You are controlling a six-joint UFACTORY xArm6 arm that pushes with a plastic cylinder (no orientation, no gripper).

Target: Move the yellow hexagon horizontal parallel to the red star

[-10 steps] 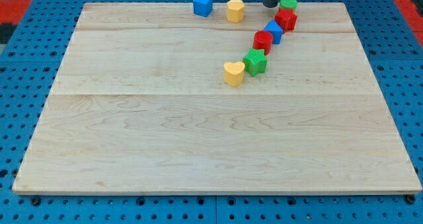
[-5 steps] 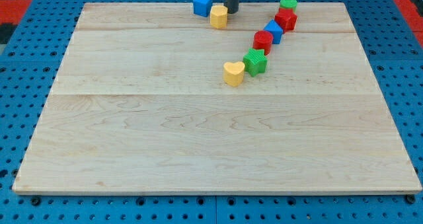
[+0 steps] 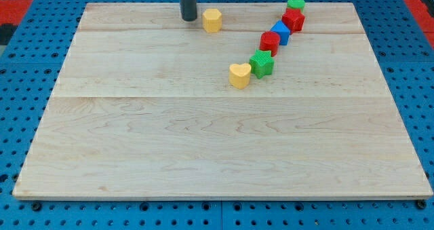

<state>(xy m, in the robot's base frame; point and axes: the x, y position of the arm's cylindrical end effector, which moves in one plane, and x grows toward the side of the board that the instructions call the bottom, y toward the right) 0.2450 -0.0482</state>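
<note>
Since the earlier frame my tip [image 3: 188,20] has swept toward the view's left, now just left of the yellow hexagon [image 3: 212,20], which has slid left and slightly down; the blue cube is hidden. No gripper: bare rod only. Yellow heart [image 3: 239,75] touches green star [image 3: 262,64]. Rightward climb red cylinder [image 3: 269,41], blue block [image 3: 280,33], red star [image 3: 293,20], green cylinder [image 3: 296,3] on the wooden surface [image 3: 203,142].

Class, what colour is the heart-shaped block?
Yellow; the heart-shaped block shows in the camera view.
</note>
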